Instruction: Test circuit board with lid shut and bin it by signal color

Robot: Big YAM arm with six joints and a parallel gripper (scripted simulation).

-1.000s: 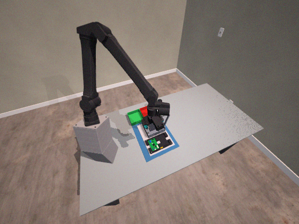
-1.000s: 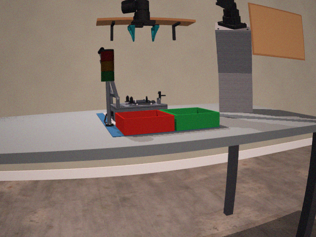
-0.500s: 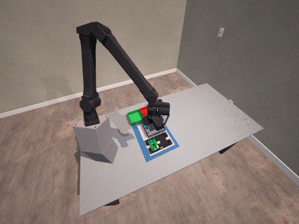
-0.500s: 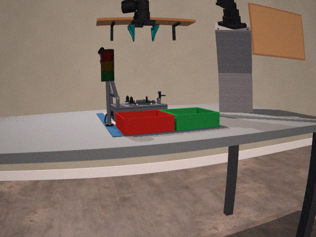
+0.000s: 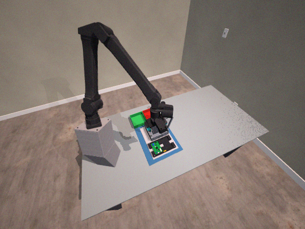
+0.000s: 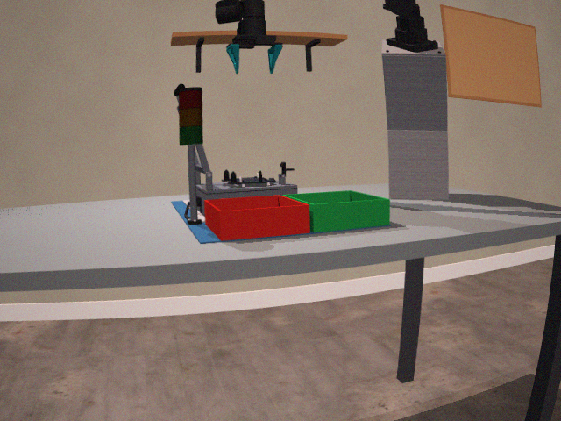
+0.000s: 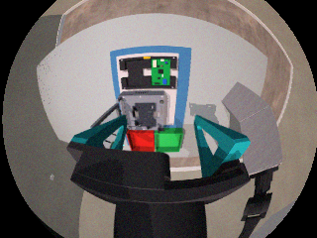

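Below my teal-fingered gripper (image 6: 253, 58) (wide open, holding nothing) sits the grey table (image 6: 90, 235); the grey metal tester (image 6: 246, 186) is underneath, the green circuit board (image 5: 157, 147) just past it.

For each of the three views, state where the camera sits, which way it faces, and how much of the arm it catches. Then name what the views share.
Top: high beside the table, looking down; the whole arm shows, from pedestal to gripper.
Exterior: low at the table's edge, facing the red bin and green bin; the open, empty gripper hangs above the tester.
Wrist: on the gripper, looking down between its jaws.
Shared: both bins, the tester; top and wrist also show the circuit board.
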